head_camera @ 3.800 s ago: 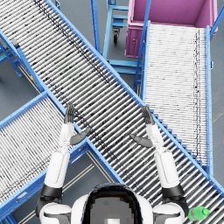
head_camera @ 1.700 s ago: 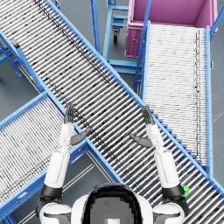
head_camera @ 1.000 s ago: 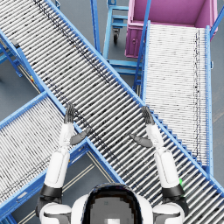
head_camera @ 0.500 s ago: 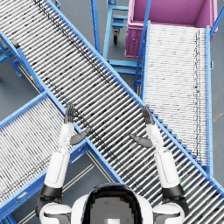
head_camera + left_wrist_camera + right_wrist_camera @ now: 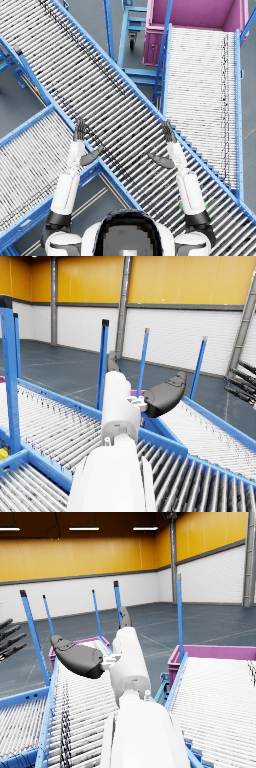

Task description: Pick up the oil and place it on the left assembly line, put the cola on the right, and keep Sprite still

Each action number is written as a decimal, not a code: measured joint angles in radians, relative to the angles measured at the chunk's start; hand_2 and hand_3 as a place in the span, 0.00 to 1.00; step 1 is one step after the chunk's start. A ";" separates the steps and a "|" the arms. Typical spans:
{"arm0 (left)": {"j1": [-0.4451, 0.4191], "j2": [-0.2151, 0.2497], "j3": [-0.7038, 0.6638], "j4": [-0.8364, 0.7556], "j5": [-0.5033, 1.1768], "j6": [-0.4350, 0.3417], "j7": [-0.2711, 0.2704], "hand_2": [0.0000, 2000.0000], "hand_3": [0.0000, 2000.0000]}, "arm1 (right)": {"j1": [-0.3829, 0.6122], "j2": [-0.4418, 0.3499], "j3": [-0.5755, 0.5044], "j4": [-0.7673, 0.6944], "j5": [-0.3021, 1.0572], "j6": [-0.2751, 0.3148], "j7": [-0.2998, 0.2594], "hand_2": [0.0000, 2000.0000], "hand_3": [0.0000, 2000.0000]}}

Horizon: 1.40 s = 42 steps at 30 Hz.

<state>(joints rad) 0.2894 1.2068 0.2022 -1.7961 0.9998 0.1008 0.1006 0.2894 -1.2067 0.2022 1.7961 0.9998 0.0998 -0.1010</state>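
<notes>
No oil or cola bottle shows in any view. A small green sliver (image 5: 179, 205) peeks out beside my right forearm on the central roller conveyor (image 5: 115, 100); the rest of it is hidden under the arm. My left hand (image 5: 82, 145) hovers over the conveyor's left rail, fingers spread, holding nothing. Over the belt's right side, my right hand (image 5: 166, 147) is likewise spread and holds nothing. The left wrist view shows the left hand (image 5: 160, 396) empty, and the right wrist view shows the right hand (image 5: 95, 652) empty.
A lower roller line (image 5: 25, 170) branches off to the left, and another line (image 5: 200, 90) runs up the right to a purple bin (image 5: 200, 15). Blue rails and posts (image 5: 102, 361) border every belt. Grey floor lies between the lines.
A green object travelled up the central conveyor from the bottom right corner and slipped under my right forearm. Both arms and hands stayed where they were.
</notes>
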 measured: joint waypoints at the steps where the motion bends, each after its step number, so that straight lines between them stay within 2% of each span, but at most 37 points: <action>1: 0.000 0.000 0.000 0.000 0.000 0.000 0.000 0.00 0.00 | 0.000 0.000 0.000 0.000 0.000 0.000 0.000 0.00 0.00; 18: 0.000 0.000 0.000 0.000 0.000 0.000 0.000 0.00 0.00 | 0.000 0.000 0.000 0.000 0.000 0.000 0.000 0.00 0.00; 20: -0.001 0.006 0.006 0.009 0.000 -0.049 -0.049 0.00 0.00 | -0.003 -0.005 0.009 -0.010 0.000 -0.048 0.049 0.00 0.00; 22: -0.002 0.013 0.011 0.015 0.000 -0.074 -0.074 0.00 0.00 | -0.005 -0.011 0.012 -0.017 0.000 -0.073 0.074 0.00 0.00; 30: 0.000 0.041 -0.009 -0.006 0.000 -0.099 -0.099 0.00 0.00 | -0.007 -0.037 -0.001 -0.014 0.000 -0.098 0.099 0.00 0.00; 36: 0.040 0.076 -0.062 -0.077 0.000 -0.101 -0.100 0.00 0.00 | 0.005 -0.061 -0.050 0.043 0.000 -0.100 0.101 0.00 0.00; 42: 0.095 0.103 -0.146 -0.130 0.000 -0.101 -0.101 0.00 0.00 | 0.038 -0.083 -0.150 0.094 0.000 -0.100 0.101 0.00 0.00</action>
<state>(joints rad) 0.3842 1.3098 0.0561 -1.9264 0.9996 0.0000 0.0000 0.3277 -1.2900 0.0525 1.8903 0.9995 0.0000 0.0000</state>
